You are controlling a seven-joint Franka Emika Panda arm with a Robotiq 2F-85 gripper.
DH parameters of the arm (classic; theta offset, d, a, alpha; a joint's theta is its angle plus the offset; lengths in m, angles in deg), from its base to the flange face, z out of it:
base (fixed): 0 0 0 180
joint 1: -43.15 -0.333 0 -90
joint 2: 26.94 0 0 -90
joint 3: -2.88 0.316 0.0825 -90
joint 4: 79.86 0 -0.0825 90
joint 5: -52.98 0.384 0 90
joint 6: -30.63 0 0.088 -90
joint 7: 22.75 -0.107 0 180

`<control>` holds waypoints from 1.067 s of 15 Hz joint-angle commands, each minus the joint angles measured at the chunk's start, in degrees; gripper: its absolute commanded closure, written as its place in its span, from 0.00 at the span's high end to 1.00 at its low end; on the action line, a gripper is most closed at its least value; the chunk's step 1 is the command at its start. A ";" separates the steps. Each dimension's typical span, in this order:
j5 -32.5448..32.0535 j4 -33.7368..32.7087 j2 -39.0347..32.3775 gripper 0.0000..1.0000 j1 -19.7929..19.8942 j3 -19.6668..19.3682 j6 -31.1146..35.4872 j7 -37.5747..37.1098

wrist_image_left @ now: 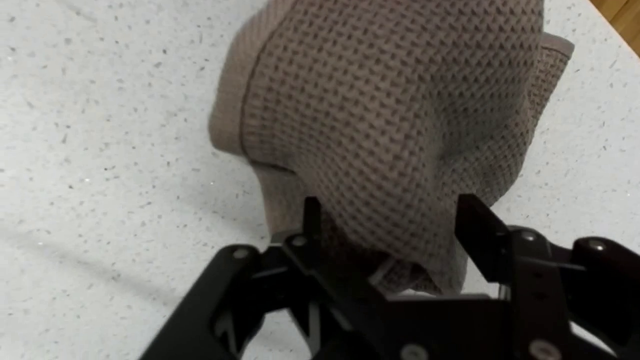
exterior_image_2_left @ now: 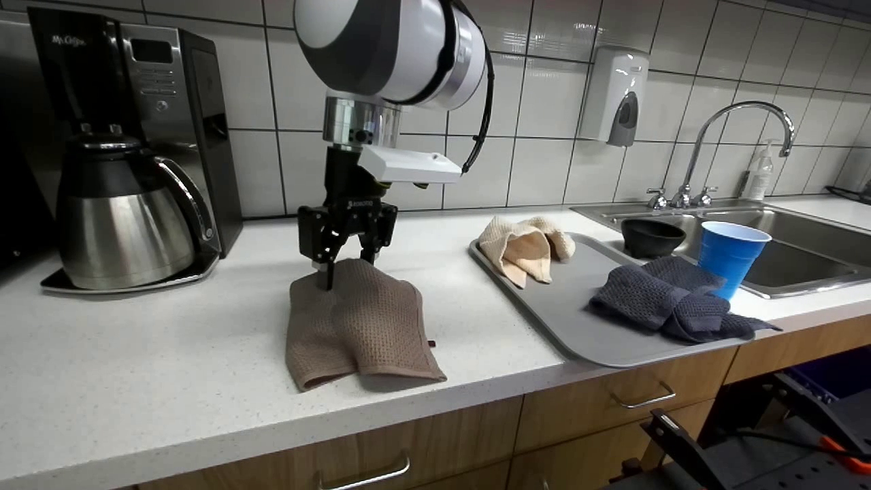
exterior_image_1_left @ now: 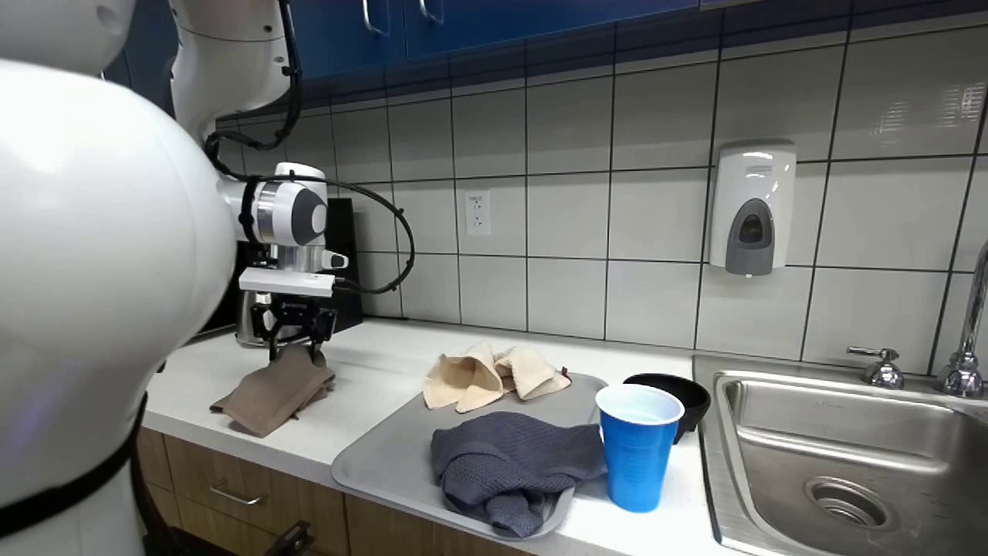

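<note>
The gripper (wrist_image_left: 387, 220) has its two fingers (wrist_image_left: 477, 235) spread apart, with a bump of the brown cloth (exterior_image_2_left: 381, 327) loose between them; I can't tell if they brush it. The brown cloth lies on the counter (exterior_image_2_left: 170, 361), between the pot (exterior_image_2_left: 129, 228) and the tray (exterior_image_2_left: 565, 306). Its long way runs from the gripper toward the counter's front edge. In the wrist view its front end is cut off, and the folds by the gripper look dark.

Wall (exterior_image_1_left: 567, 215) faced, tray (exterior_image_2_left: 571, 306) shared in both ext. views; brown cloth (wrist_image_left: 380, 125) seen v. close from above in wrist view.
</note>
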 commanded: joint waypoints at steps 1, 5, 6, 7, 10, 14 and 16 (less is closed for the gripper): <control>-0.32 0.26 2.02 0.99 1.07 0.38 -0.58 -1.28; 0.65 2.06 4.77 1.00 2.54 0.55 0.04 -0.62; 0.95 2.62 5.61 1.00 3.00 0.56 0.18 -0.46; 1.18 3.27 6.48 1.00 3.43 0.56 0.40 -0.32; 2.00 5.36 9.24 1.00 4.89 0.48 0.78 0.12; 3.92 8.62 13.13 1.00 6.77 0.17 1.02 0.74; 5.00 10.18 14.97 1.00 7.66 -0.20 0.94 1.07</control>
